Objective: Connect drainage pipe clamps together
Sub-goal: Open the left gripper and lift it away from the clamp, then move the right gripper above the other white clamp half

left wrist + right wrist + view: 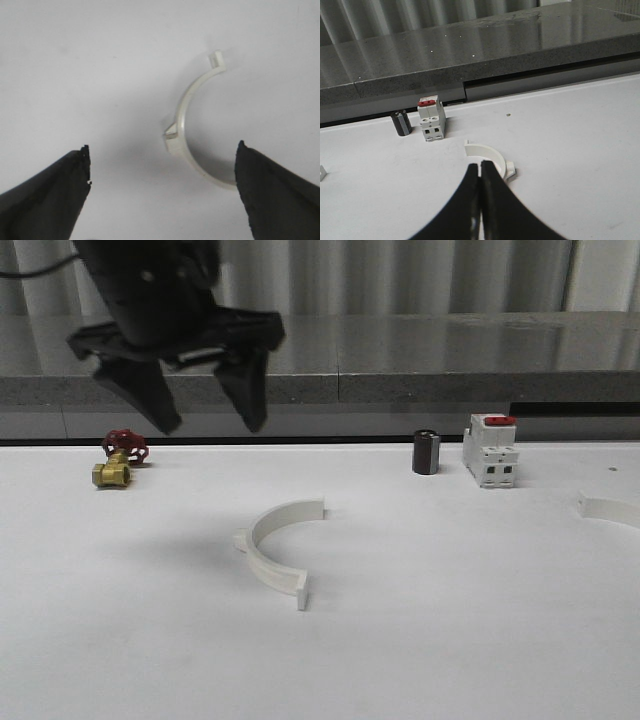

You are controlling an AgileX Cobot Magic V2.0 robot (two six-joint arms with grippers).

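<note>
The white table point(450, 640) carries everything. Above its left part hangs the left gripper point(210, 410), its jaws spread wide and holding nothing. The right gripper point(480, 172) has its fingers pressed together with nothing between them. One drainage pipe clamp point(275, 545) lies flat near the table's middle; the other clamp point(492, 155) lies at the right edge, just beyond the right fingertips. Behind stand a white switch point(490, 452), a black cylinder point(426, 452) and a brass valve point(115, 465).

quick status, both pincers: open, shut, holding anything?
Left pincer: open, empty, above the left clamp half.
Right pincer: shut, empty, right clamp half just beyond its tips.
</note>
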